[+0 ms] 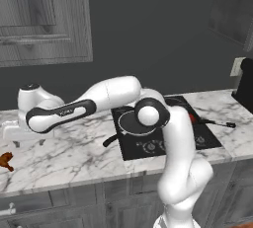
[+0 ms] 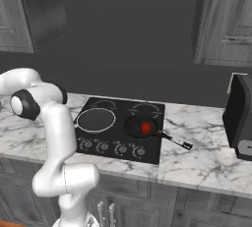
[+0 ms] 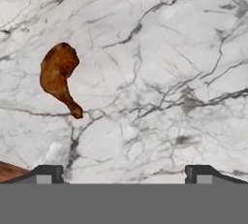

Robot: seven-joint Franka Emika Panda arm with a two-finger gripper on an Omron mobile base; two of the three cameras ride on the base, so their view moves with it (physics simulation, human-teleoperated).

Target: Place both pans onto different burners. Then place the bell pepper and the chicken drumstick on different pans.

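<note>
The chicken drumstick (image 3: 59,76) lies alone on the marble surface (image 3: 160,72), ahead and to one side of the wide-open, empty gripper (image 3: 124,173). Light, irregular, probably slippery, it seems best pinched across its thick end.

On the marble surface (image 3: 160,72) the chicken drumstick (image 3: 59,75) is seen lying alone, with bare stone on every side of it; nothing is found between it and the widely parted jaws, whose fingertips (image 3: 46,173) stand at either side below it. Open stone is also left between the drumstick (image 1: 6,161), near the surface's left front edge, and the cooktop (image 2: 118,132). On the cooktop, the left burner is taken up by an empty pan (image 2: 96,120) and the right one by a pan (image 2: 141,127) holding the bell pepper (image 2: 146,128), its handle reaching out over the stone. A dark appliance (image 2: 239,118) blocks the surface's far right end.
</note>
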